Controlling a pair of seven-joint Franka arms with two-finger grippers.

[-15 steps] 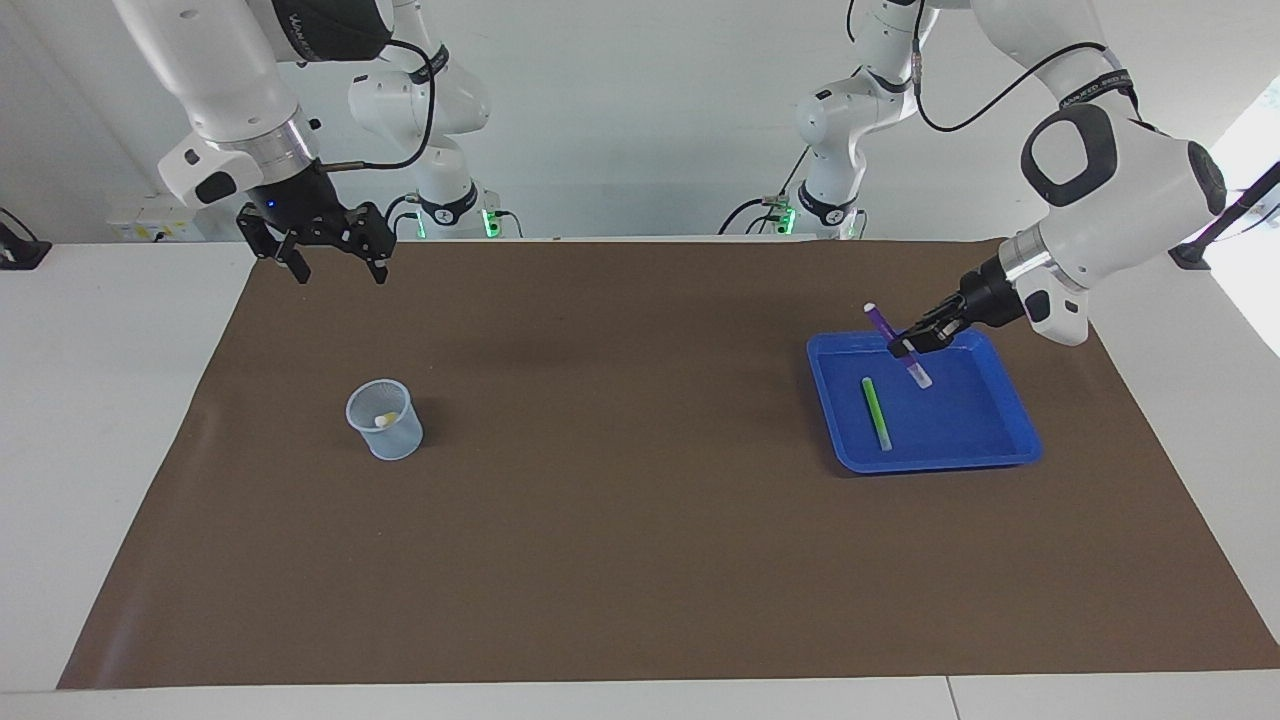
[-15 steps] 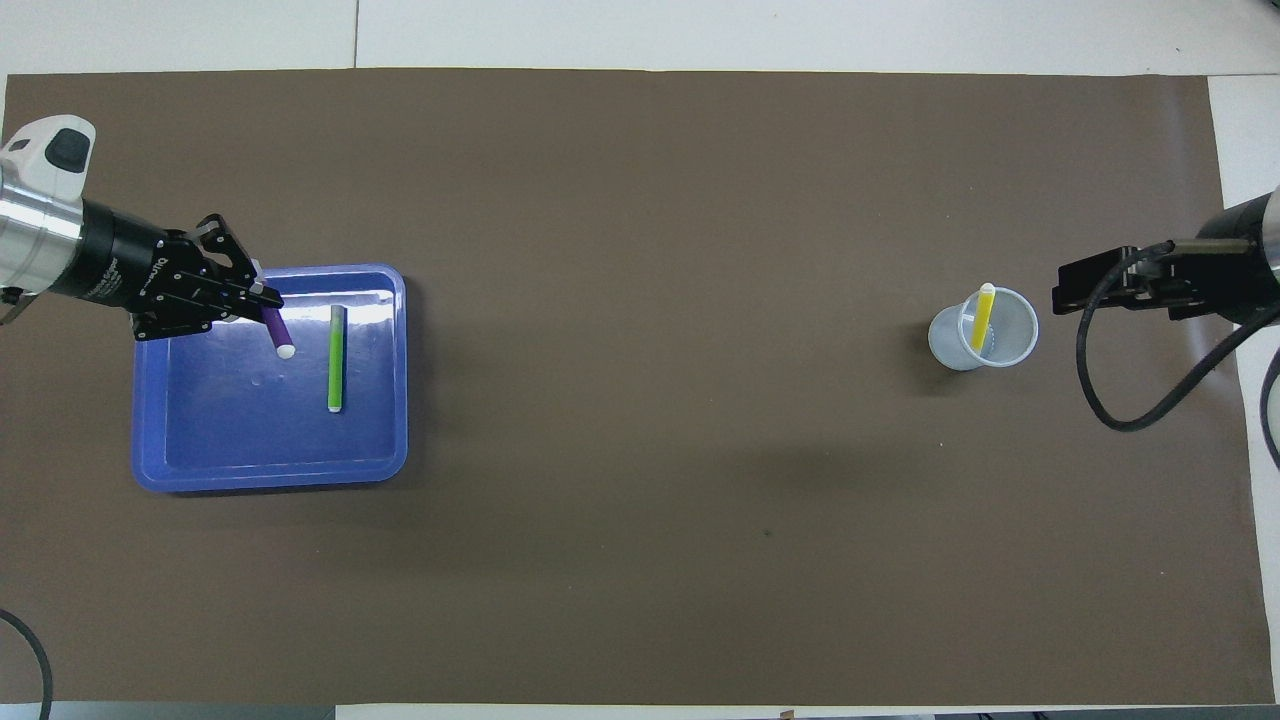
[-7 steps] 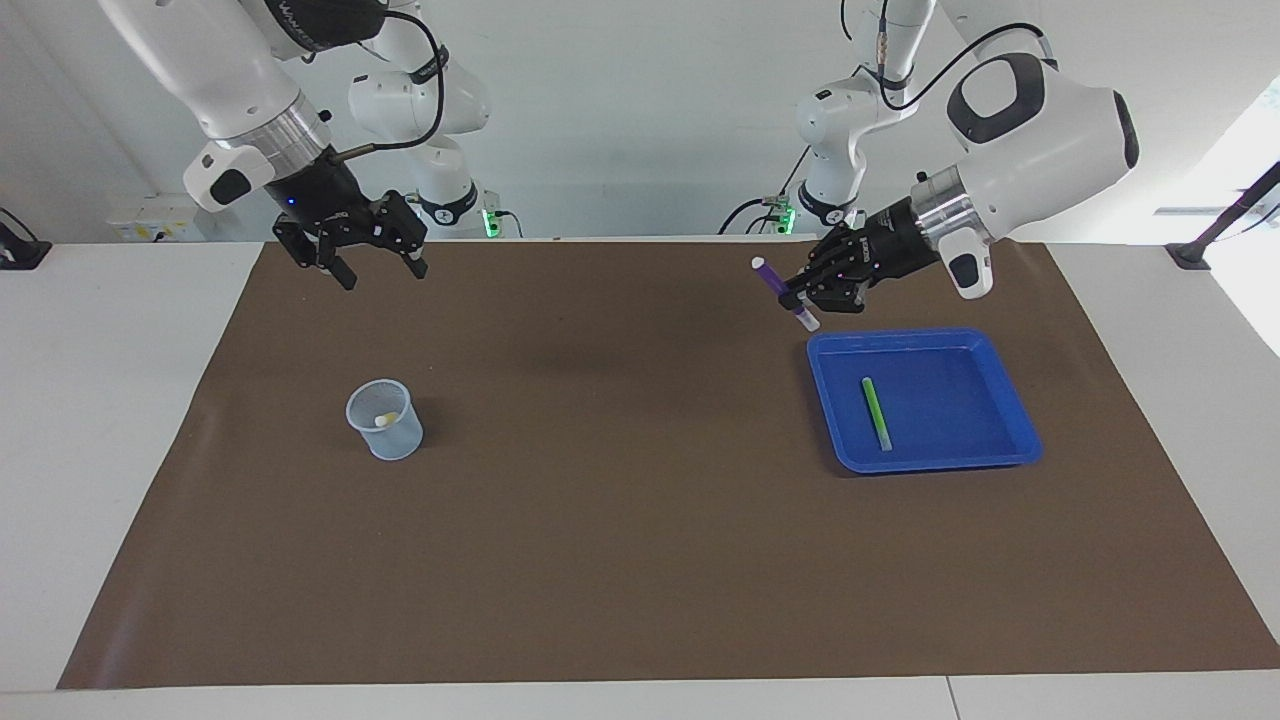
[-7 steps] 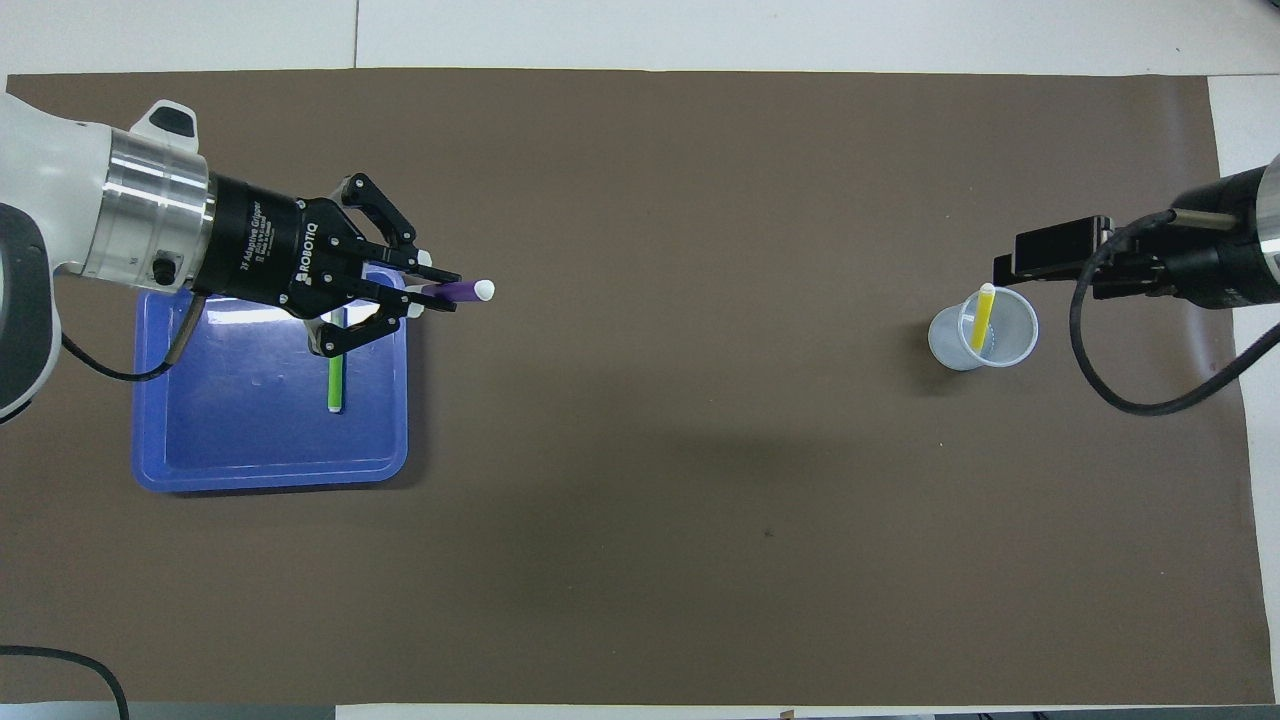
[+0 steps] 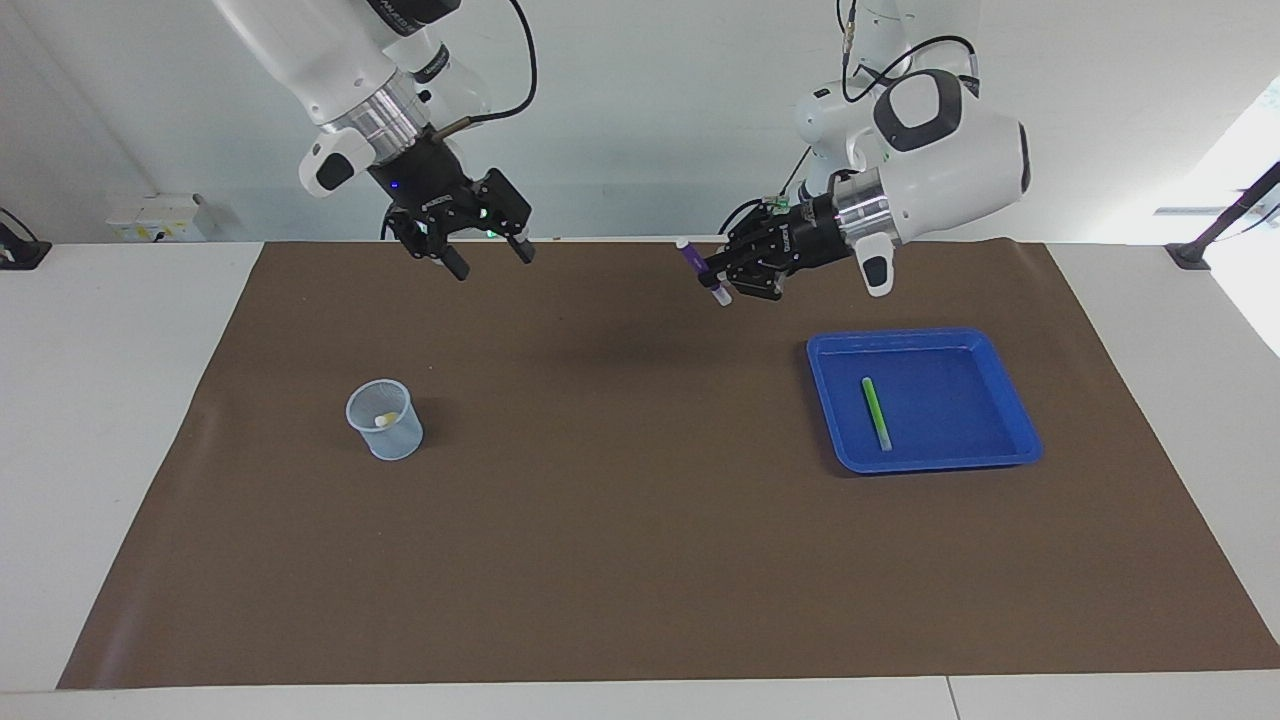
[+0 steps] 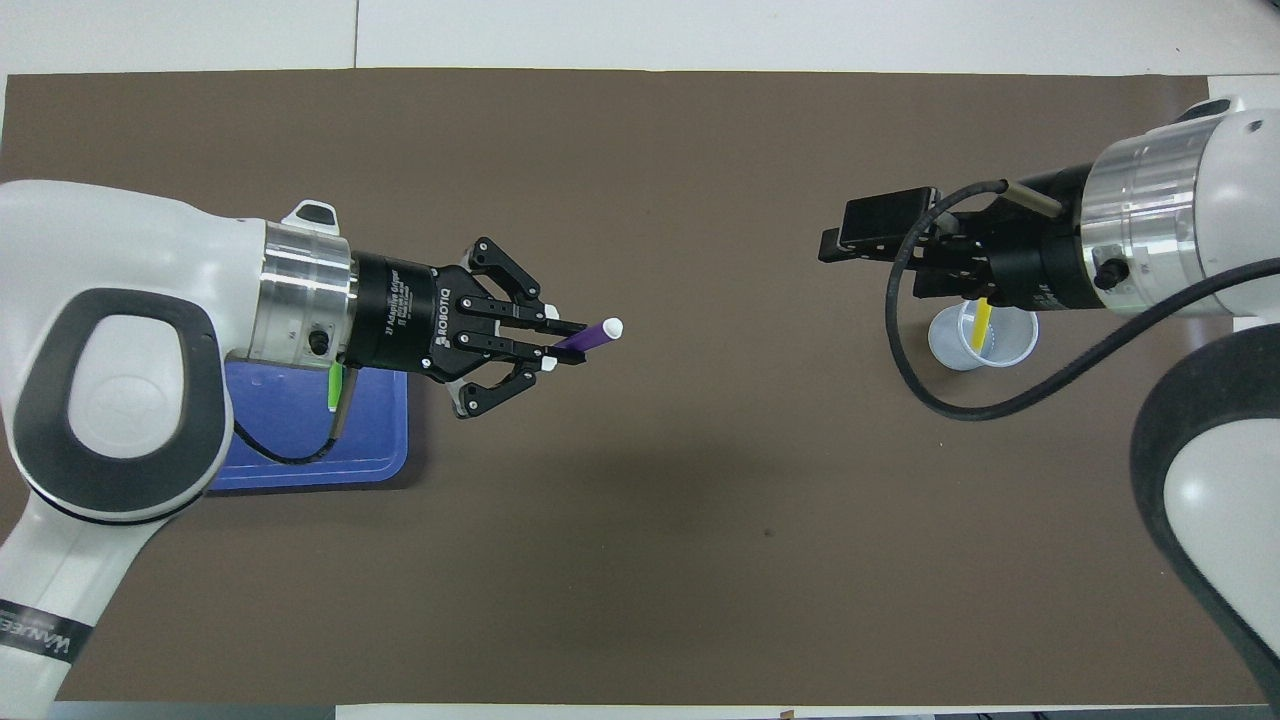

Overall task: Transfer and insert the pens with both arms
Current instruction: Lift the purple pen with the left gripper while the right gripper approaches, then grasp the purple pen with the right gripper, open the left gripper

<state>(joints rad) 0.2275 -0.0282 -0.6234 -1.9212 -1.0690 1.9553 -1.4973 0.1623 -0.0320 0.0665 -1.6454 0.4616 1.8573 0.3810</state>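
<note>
We see the purple pen (image 5: 702, 268) clamped crosswise in the left gripper (image 5: 722, 277), over bare mat (image 5: 640, 500) beside the blue tray (image 5: 1015, 415); the right gripper (image 5: 488, 258) hangs with its jaws apart.

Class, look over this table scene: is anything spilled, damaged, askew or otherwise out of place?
Nothing stands out. The green pen lies flat in the blue tray, the yellow pen stands in the clear cup, and the left tool holds the purple pen above the mat. The right tool hangs open.
</note>
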